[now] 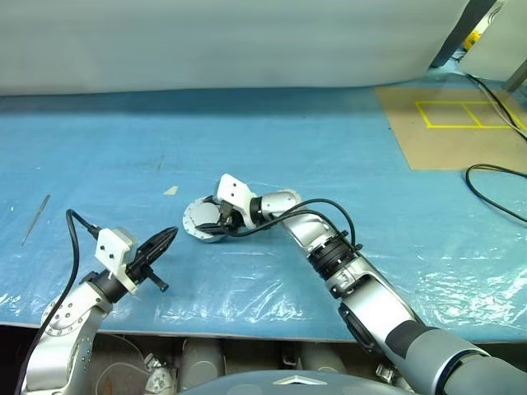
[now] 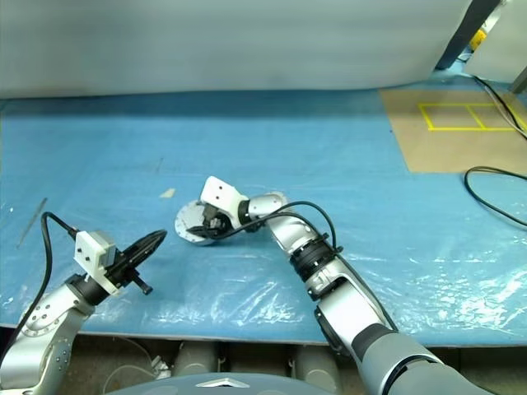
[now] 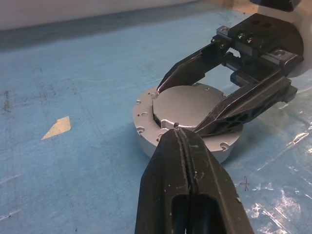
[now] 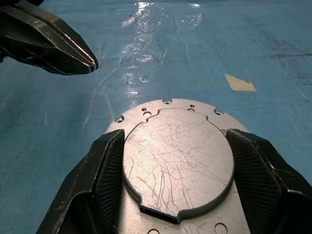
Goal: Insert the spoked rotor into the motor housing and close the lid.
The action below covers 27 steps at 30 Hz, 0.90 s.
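A round grey motor housing sits on the blue table cover near the middle. On its top lies the lid, a scratched silver-grey disc. My right gripper reaches in from the right, its two black fingers pressed against opposite sides of the lid. My left gripper hovers a little to the left of the housing, shut and holding nothing, its tip pointing at the housing's rim. The spoked rotor is hidden.
A tan scrap of tape lies just beyond the housing. A thin metal rod rests at the far left. At the back right is a brown board with yellow lines, with a black cable beside it.
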### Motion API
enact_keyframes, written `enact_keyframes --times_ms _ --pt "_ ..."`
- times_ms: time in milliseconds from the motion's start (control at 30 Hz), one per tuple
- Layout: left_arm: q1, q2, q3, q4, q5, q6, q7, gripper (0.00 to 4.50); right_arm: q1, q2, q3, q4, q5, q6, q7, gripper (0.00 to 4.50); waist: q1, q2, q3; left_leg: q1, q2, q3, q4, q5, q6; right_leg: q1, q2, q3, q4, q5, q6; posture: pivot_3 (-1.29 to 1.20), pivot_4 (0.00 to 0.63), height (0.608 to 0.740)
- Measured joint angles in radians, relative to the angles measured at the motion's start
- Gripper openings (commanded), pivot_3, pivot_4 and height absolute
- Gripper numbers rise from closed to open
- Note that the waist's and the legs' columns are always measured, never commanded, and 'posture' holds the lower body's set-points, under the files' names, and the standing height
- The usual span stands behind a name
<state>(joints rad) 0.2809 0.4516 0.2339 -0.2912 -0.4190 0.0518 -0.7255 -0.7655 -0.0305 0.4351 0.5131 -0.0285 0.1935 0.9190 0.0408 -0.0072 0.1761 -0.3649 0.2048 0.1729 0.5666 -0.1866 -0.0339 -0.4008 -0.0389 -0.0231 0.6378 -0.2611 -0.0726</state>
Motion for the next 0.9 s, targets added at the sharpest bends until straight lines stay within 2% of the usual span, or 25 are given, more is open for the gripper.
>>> enact_keyframes --times_ms 733,900 --pt "-0.042 0.008 -0.008 0.011 0.003 0.021 -0.015 0.00 -0.046 -0.018 -0.008 0.074 -0.002 -0.045 0.048 2.94 0.002 0.000 0.000 0.000 0.000 0.000 0.003 0.000 0.000 0.001 0.000 0.000 0.002 0.000 0.000 0.00 0.150 0.740" --pt "-0.050 0.007 -0.024 0.023 0.008 0.018 -0.021 0.00 -0.052 -0.009 -0.014 0.109 -0.003 -0.067 0.034 2.94 0.002 0.001 0.000 0.004 0.000 0.000 0.003 -0.002 0.003 0.004 -0.001 0.000 0.002 0.000 0.000 0.00 0.150 0.740"
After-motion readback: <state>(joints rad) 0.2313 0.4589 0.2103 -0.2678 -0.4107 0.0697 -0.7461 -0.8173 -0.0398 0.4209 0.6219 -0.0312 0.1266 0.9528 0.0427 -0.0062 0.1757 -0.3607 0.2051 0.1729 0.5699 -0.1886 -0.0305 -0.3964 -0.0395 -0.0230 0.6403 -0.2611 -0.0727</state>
